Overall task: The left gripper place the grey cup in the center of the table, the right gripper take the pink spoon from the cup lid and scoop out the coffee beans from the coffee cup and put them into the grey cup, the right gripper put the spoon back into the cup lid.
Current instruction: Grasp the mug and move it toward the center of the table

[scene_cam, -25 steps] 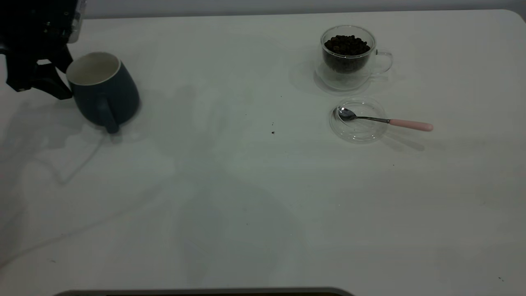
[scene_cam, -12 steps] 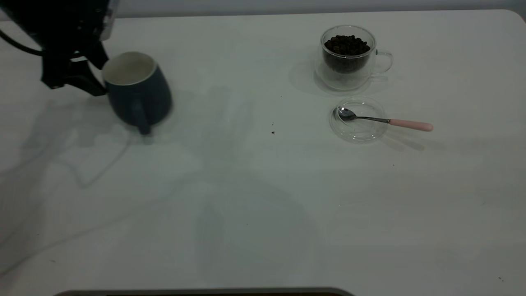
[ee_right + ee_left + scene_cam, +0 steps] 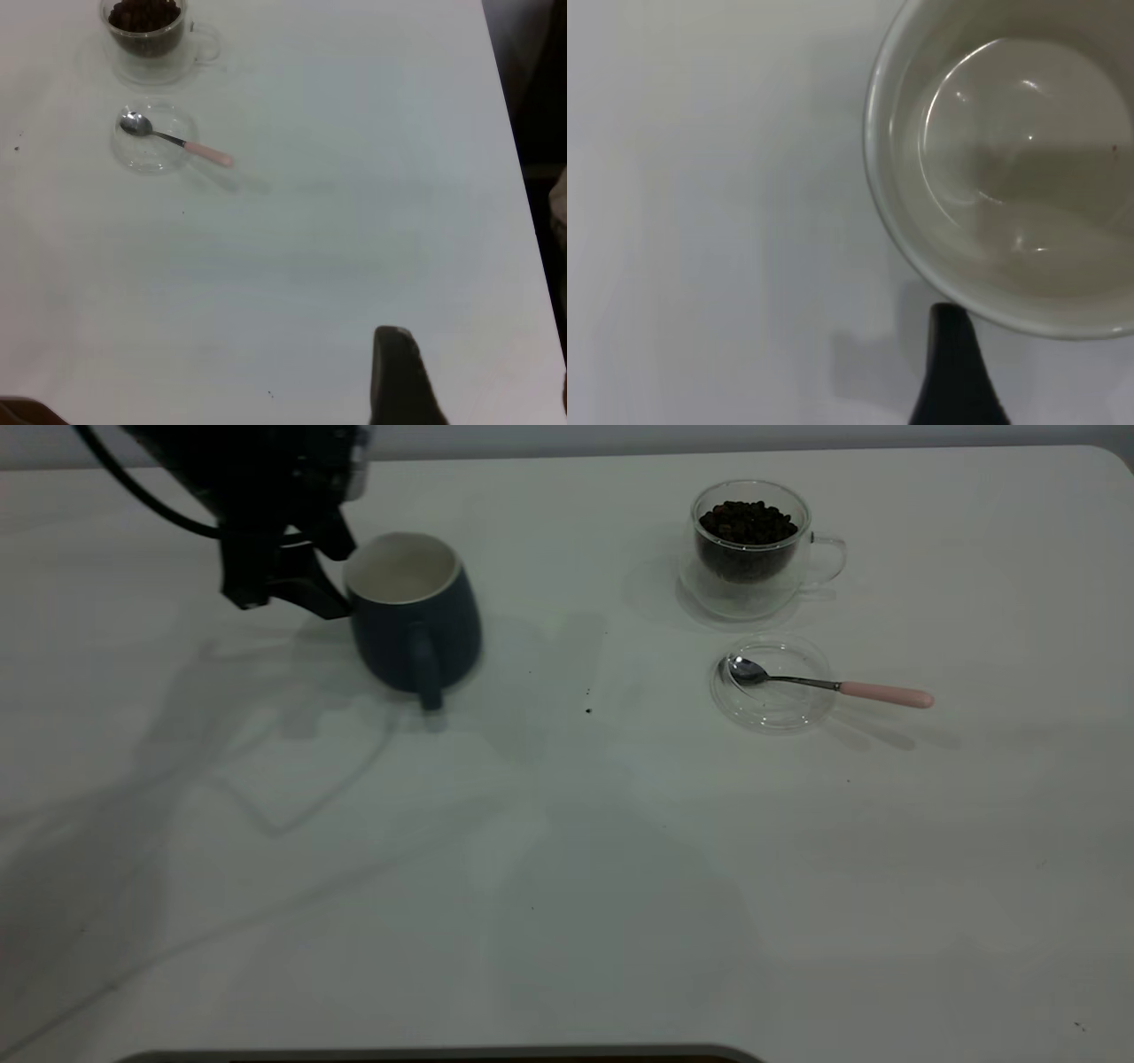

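Note:
The grey cup (image 3: pixel 415 633) is a dark mug with a pale inside, left of the table's middle, its handle toward the camera. My left gripper (image 3: pixel 339 592) is open against its left rim. The left wrist view looks into the empty cup (image 3: pixel 1010 177). The glass coffee cup (image 3: pixel 751 549) full of beans stands at the back right. The clear cup lid (image 3: pixel 780 722) lies in front of it. The pink-handled spoon (image 3: pixel 833 685) rests with its bowl in the lid. My right gripper (image 3: pixel 397 359) is far from them, over bare table; cup (image 3: pixel 146 31) and spoon (image 3: pixel 182 143) show small.
A few dark specks lie on the white table (image 3: pixel 567 868), one (image 3: pixel 588 710) between the grey cup and the lid. The table's right edge (image 3: pixel 509 177) runs near my right gripper. A dark rim (image 3: pixel 443 1054) shows at the front edge.
My left gripper has pushed the grey cup rightward from the table's far left toward the middle. The coffee cup, lid and spoon have not moved.

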Motion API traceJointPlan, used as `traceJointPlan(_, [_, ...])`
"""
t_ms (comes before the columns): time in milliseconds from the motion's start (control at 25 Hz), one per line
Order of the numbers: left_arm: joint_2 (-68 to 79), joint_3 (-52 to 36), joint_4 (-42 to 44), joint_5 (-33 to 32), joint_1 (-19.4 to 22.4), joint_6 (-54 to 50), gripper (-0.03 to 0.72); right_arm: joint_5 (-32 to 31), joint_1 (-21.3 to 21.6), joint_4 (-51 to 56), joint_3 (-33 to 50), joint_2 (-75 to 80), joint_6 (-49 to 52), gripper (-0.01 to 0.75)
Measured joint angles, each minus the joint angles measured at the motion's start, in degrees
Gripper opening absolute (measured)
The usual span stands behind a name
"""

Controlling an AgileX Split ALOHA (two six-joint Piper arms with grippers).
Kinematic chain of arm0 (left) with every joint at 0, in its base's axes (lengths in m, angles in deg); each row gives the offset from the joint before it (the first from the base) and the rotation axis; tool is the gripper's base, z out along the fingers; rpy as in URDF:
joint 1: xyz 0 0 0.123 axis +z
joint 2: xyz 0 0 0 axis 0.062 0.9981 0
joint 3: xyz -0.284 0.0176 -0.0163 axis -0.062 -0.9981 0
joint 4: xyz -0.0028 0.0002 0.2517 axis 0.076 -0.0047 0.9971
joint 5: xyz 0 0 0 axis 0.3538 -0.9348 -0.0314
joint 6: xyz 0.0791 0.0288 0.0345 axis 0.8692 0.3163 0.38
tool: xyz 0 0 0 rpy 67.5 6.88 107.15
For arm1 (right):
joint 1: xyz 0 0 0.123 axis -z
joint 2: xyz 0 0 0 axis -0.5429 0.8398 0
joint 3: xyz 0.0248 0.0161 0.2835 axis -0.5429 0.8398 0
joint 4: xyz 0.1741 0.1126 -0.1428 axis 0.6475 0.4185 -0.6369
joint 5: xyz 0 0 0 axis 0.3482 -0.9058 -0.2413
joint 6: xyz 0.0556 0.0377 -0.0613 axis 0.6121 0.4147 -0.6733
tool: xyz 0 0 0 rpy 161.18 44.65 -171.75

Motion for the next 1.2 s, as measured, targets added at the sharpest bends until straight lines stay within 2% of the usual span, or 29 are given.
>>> traceJointPlan(400, [4.11, 0.11, -0.32, 3.47, -4.8, -5.54, 0.565, 0.0, 0.0, 0.0, 0.0, 0.0, 0.0, 0.465])
traceJointPlan(760, [4.38, 0.11, -0.33, 5.91, -4.93, -9.86, 0.565, 0.0, 0.0, 0.0, 0.0, -0.01, 0.0, 0.465])
traceJointPlan(1000, [4.38, 0.11, -6.71, 8.25, -4.93, -9.92, 0.565, 0.0, 0.0, 0.0, 0.0, -0.01, 0.0, 0.465])
traceJointPlan(1200, [4.38, 0.11, -7.38, 8.29, -4.74, -9.94, 0.565, 0.0, 0.0, 0.0, 0.0, -0.01, 0.0, 0.465])
